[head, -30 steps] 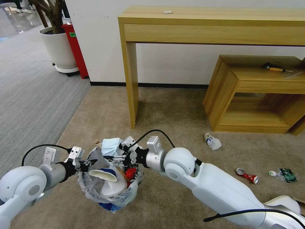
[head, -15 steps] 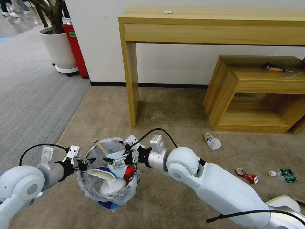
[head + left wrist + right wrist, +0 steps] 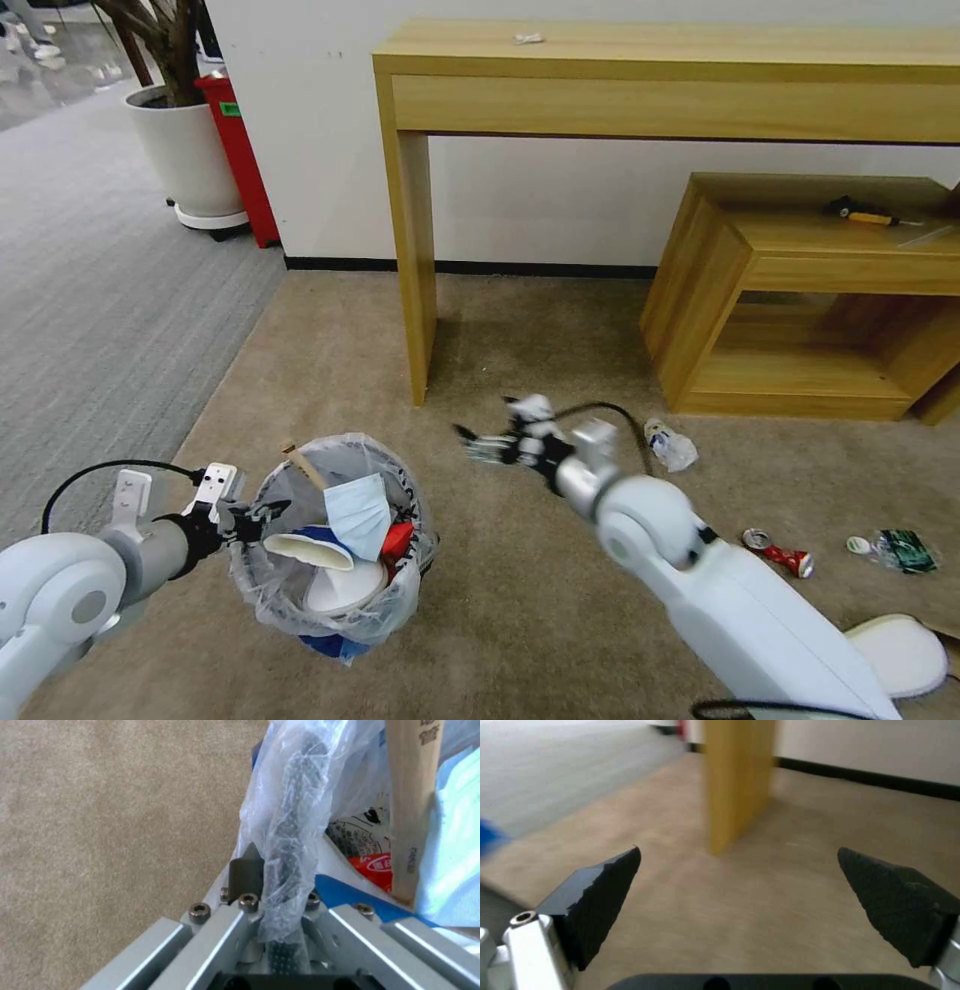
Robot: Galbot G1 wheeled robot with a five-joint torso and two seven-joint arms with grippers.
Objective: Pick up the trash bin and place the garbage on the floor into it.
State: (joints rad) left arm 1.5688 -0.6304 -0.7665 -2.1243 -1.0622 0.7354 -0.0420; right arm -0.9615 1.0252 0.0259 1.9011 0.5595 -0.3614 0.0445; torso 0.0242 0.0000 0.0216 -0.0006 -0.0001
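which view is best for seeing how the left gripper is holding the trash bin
The left wrist view: the left gripper sits shut on the bag-wrapped rim of the trash bin, seen close up. The head view shows the same grip from farther off, with the whole bin in frame. The right wrist view faces carpet and a table leg instead.

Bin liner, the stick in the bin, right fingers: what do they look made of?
Liner: thin clear plastic film, glossy, crinkled, bunched over the rim. Stick: likely pale bare wood, matte, printed lettering. Right gripper fingers: black, matte, grainy pads, probably rubber, on silvery metal mounts.
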